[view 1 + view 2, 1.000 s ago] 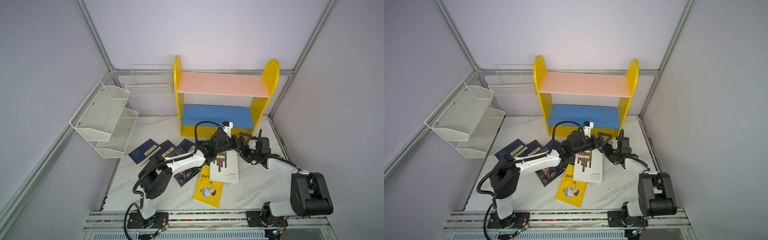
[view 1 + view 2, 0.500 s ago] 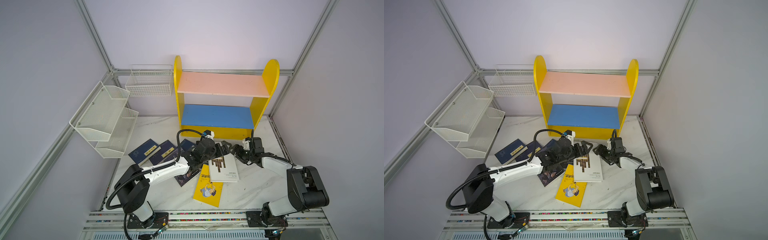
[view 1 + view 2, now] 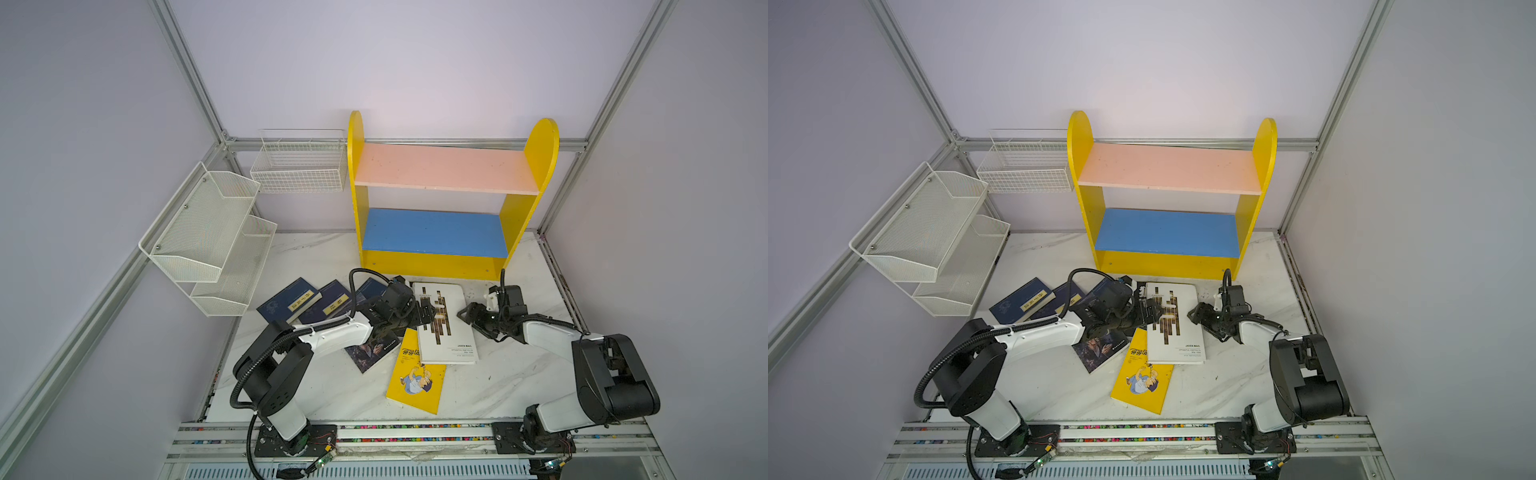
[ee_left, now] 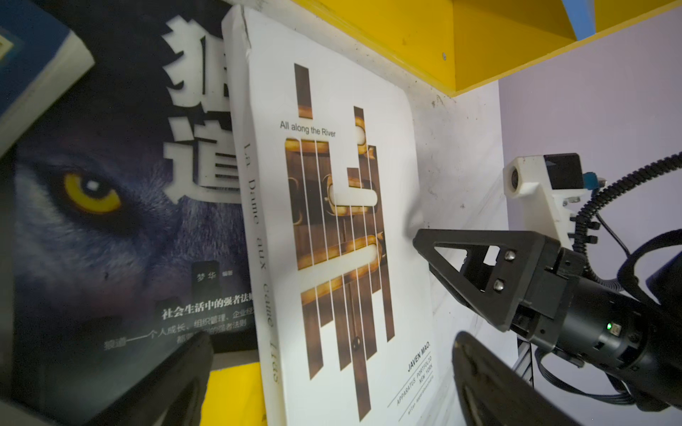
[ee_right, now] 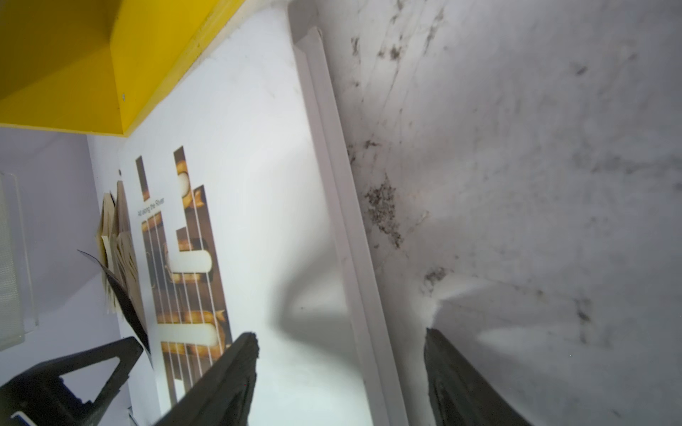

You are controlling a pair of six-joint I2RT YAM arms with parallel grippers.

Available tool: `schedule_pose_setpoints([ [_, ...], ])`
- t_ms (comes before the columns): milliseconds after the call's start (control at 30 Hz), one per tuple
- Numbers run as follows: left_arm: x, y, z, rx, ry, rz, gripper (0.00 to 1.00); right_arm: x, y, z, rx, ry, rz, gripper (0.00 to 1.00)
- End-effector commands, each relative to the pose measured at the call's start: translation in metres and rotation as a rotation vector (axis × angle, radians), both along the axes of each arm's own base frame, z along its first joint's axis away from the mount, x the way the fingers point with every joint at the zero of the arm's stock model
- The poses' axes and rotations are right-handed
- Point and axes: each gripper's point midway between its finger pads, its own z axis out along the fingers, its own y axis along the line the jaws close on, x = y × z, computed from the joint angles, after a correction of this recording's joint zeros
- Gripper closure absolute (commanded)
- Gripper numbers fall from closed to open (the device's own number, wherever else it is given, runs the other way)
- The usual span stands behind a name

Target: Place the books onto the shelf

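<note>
Left gripper [image 3: 428,316] gaping wide, empty, hovering over white book [image 3: 453,345] left edge, frame centre; right gripper [image 3: 467,319] part-open, bracketing right edge.

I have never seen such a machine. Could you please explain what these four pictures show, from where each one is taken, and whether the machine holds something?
It is a robot with two arms, the left arm and the right arm, each ending in jaws. Two pictures look down from above, side by side. The other two come from a camera on each wrist. On the table, before a yellow shelf, lie navy books, a wolf book, a yellow book and a white book. The left jaws stand open over the white book. The right jaws, open too, straddle its other edge. Nothing is held.
</note>
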Motion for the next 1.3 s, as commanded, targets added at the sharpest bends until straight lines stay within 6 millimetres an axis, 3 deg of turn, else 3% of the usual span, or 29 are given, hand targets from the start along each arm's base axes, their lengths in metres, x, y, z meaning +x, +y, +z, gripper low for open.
schedule_pose_setpoints([
  [0, -0.001, -0.009, -0.007, -0.043, -0.005, -0.075, 0.0, -0.002, 0.005, -0.01, -0.001, 0.006, 0.031, 0.32],
  [300, 0.011, -0.034, -0.025, -0.06, 0.027, -0.135, 0.06, -0.002, 0.01, -0.034, 0.004, 0.054, 0.054, 0.47],
  [500, 0.017, -0.044, 0.003, -0.145, -0.047, -0.147, 0.1, 0.002, 0.014, -0.043, 0.019, 0.063, 0.062, 0.54],
  [733, 0.022, -0.056, 0.036, -0.295, -0.098, -0.141, 0.33, 0.015, 0.025, -0.028, 0.082, 0.021, 0.088, 0.54],
  [900, 0.023, -0.057, 0.055, -0.375, -0.117, -0.111, 0.42, 0.023, 0.03, -0.016, 0.105, -0.007, 0.097, 0.54],
  [1267, 0.012, -0.046, 0.056, -0.361, -0.088, -0.041, 0.65, 0.032, 0.037, 0.026, 0.162, -0.087, 0.102, 0.54],
])
